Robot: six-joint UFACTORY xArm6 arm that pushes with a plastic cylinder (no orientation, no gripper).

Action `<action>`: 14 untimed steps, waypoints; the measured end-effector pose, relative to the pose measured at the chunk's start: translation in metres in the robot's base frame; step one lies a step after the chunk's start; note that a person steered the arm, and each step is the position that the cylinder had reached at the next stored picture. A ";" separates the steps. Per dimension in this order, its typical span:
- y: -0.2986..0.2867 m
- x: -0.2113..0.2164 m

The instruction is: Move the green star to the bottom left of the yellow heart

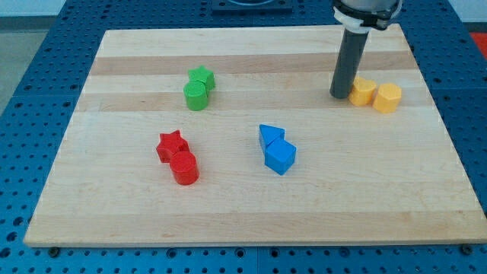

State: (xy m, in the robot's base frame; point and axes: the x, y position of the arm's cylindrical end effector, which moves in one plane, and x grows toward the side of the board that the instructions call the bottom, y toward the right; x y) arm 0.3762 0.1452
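Note:
The green star lies on the wooden board at the upper left of centre, touching a green round block just below it. Two yellow blocks sit at the upper right: one next to the rod and one to its right; I cannot tell which is the heart. My tip rests on the board, touching or almost touching the left side of the nearer yellow block, far to the right of the green star.
A red star and a red round block sit together at the lower left. A blue triangle and a blue cube-like block sit together at the centre.

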 end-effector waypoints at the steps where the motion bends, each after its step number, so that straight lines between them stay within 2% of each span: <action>1: 0.003 0.000; 2: 0.003 0.000; 3: -0.027 -0.010; 4: -0.088 -0.026; 7: -0.251 -0.124; 8: -0.307 -0.105; 9: -0.320 -0.044; 10: -0.319 -0.041; 11: -0.287 -0.042; 14: -0.076 -0.018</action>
State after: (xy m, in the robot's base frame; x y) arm 0.3579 0.0694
